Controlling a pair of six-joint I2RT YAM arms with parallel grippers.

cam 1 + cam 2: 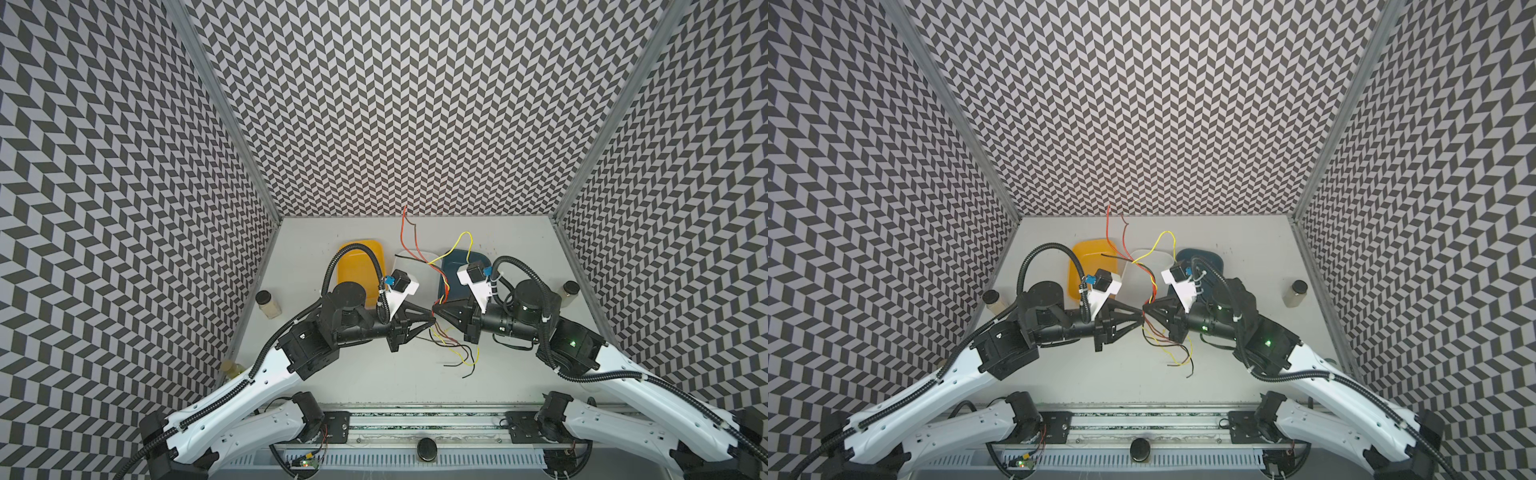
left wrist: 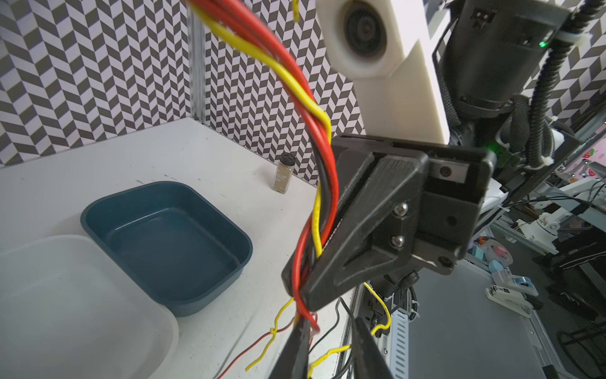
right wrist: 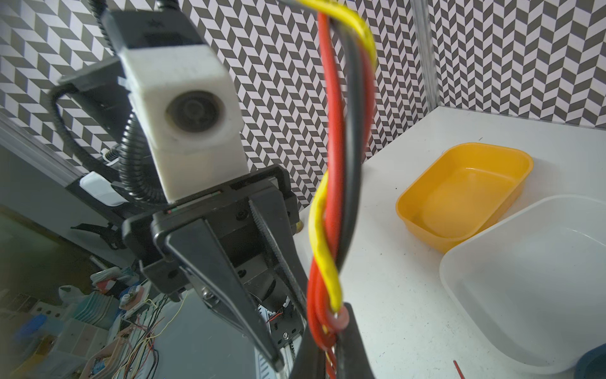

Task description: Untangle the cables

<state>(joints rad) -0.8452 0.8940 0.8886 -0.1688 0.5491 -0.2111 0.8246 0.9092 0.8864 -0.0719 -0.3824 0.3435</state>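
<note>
Twisted bundle of cables (image 1: 441, 296) (red, black, yellow) hangs over mid worktop (image 1: 374, 353), lifted off it, just in front of the clear tub (image 1: 405, 254) and blue tub (image 1: 453, 272). The yellow tub (image 1: 353, 266) sits left of the clear one. State of right jaws: clamped on the bundle; in the left wrist view the cables (image 2: 328, 183) run down between the closed tips. State of left jaws: tip to tip with the right ones, a narrow gap showing between the fingers (image 2: 293, 351). They sit at the bundle just below the grip, but I cannot tell whether a wire is pinched. Above the grip the free ends rise toward the back wall, one yellow loop over the blue tub. Below it, loose tails spread on the worktop toward the front edge. One jar (image 1: 268, 305) stands by the left wall and another jar (image 1: 569, 289) by the right, both well apart from the cables.
</note>
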